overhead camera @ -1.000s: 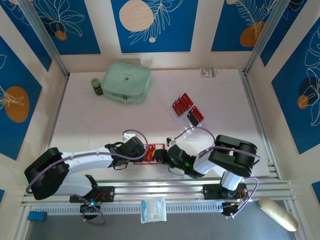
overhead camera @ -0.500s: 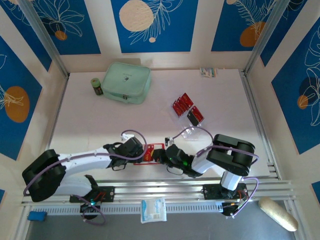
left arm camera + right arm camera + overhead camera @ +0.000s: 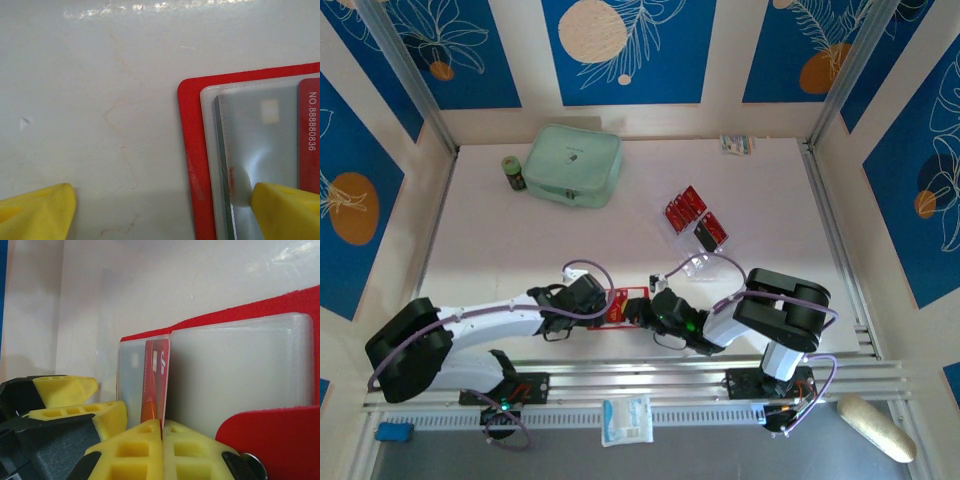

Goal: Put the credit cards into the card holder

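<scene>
L jaws maybe wider, R jaws on card [image 3: 156, 382]

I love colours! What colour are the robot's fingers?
Yellow fingers, clearest in the right wrist view.

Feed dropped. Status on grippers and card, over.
Left gripper open, one finger over the card holder sleeve. Right gripper shut on a red card at the sleeve. Nothing blocking.

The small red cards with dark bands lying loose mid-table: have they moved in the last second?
No. The small red cards keep the same spot, right of the mint-green zip case and just as far from it.
</scene>
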Motion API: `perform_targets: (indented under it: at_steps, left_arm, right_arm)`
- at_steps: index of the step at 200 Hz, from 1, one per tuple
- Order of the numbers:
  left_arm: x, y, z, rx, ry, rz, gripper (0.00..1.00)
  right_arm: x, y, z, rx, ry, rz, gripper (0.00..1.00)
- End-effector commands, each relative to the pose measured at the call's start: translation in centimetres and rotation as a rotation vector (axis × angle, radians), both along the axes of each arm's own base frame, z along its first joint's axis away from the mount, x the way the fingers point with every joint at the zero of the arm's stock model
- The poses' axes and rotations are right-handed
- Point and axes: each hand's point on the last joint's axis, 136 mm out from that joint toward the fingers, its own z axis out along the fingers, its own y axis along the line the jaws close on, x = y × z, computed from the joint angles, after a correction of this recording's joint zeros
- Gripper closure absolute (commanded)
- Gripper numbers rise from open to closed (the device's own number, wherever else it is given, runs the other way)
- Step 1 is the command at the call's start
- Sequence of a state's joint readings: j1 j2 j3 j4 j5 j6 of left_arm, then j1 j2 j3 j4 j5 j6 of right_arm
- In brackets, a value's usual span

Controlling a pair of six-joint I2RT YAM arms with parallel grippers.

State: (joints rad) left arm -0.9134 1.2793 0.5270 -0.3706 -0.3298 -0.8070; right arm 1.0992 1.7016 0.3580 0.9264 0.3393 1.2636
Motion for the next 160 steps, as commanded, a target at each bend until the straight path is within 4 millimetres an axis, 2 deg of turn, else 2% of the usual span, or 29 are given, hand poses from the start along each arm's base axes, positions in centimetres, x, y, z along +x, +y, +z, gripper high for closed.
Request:
perform_targets:
  at_steps: [1, 69, 104, 160]
  left_arm:
    - [-1.6, 2.5, -2.0, 0.079, 0.068, 0.025, 0.09]
    - [-2.1, 3.2, -2.5, 0.086, 0.079, 0.039, 0.11]
    - [-2.1, 3.1, -2.7, 0.087, 0.085, 0.037, 0.11]
    - [-2.3, 3.2, -2.8, 0.089, 0.088, 0.038, 0.11]
  right_arm:
    - [-0.3, -0.9, -0.3, -0.040, 0.004, 0.028, 1.00]
    - [1.5, -3.2, 3.9, -0.069, -0.108, 0.020, 1.00]
    - [1.6, -3.2, 3.9, -0.069, -0.109, 0.026, 1.00]
    - [1.2, -1.9, 3.3, -0.052, -0.097, 0.050, 1.00]
